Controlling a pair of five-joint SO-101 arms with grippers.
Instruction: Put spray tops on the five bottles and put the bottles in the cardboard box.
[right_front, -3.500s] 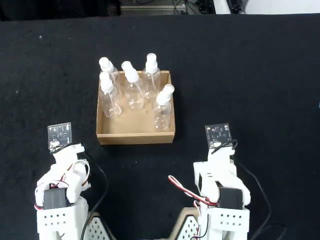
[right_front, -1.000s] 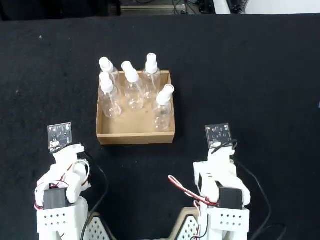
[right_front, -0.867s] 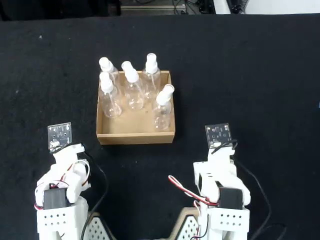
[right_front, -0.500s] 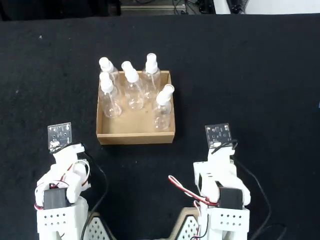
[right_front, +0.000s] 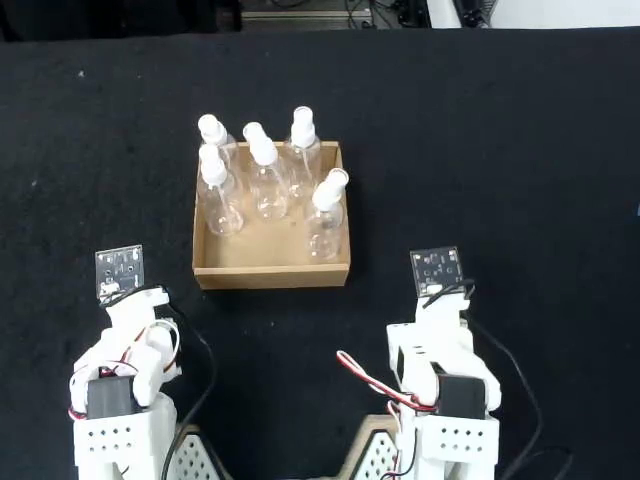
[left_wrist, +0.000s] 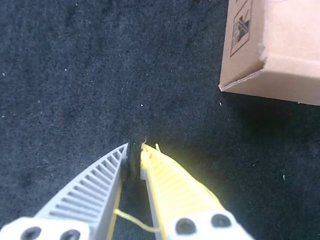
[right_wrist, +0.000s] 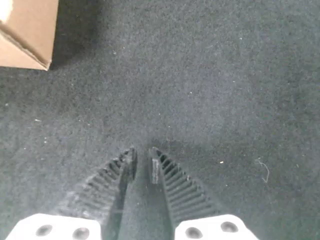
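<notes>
five bottles (right_front: 266, 190), each with a white spray top on, stand upright in the cardboard box (right_front: 270, 272), bunched at its far side. left gripper (left_wrist: 134, 150) pressed together, right gripper (right_wrist: 142, 162) too. both empty, parked well apart from the box. nothing left to grab, looks done.

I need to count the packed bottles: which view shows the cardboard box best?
The high view: the whole cardboard box is seen from above, five bottles with spray tops standing inside. Each wrist view catches one outer corner of it.
</notes>
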